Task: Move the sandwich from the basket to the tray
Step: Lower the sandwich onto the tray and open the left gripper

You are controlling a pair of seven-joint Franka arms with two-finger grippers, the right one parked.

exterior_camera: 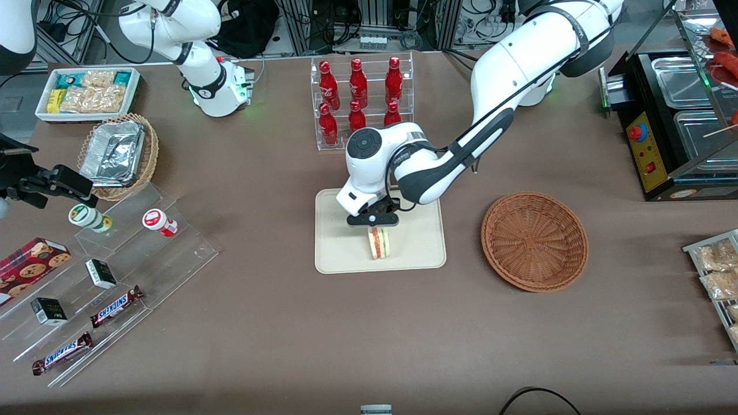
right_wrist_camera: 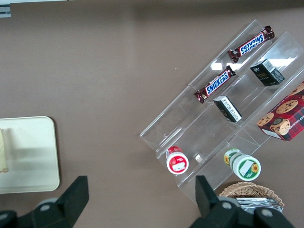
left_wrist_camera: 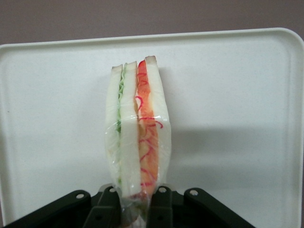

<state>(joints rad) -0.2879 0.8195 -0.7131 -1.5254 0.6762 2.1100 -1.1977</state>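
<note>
Snack bin at parked arm's end of table, farthest from front camera there. Foil basket just nearer. Clear stepped rack nearer still: two small jars up top, dark boxes mid, Snickers bars on lowest steps. Cookie box beside rack.

Bottle rack mid-table, six red bottles, farther from camera than tray.

Tray mid-table, flat on cloth. Sandwich over tray, stood on edge, cut face up toward wrist cam. Wrapped in clear film; green layer one side, red-orange the other. Contact with tray surface: cannot tell, shadow close under it.

Gripper directly above tray, closed on sandwich's end nearest wrist. Fingers pinch both bread faces, film bunched between them.

Basket beside tray toward working arm's end, apart from it, nothing inside.

Black food warmer with steel pans at working arm's end. Packet tray nearer camera, same end.

Right wrist view: tray corner and sliver of sandwich at edge, stepped rack alongside.
</note>
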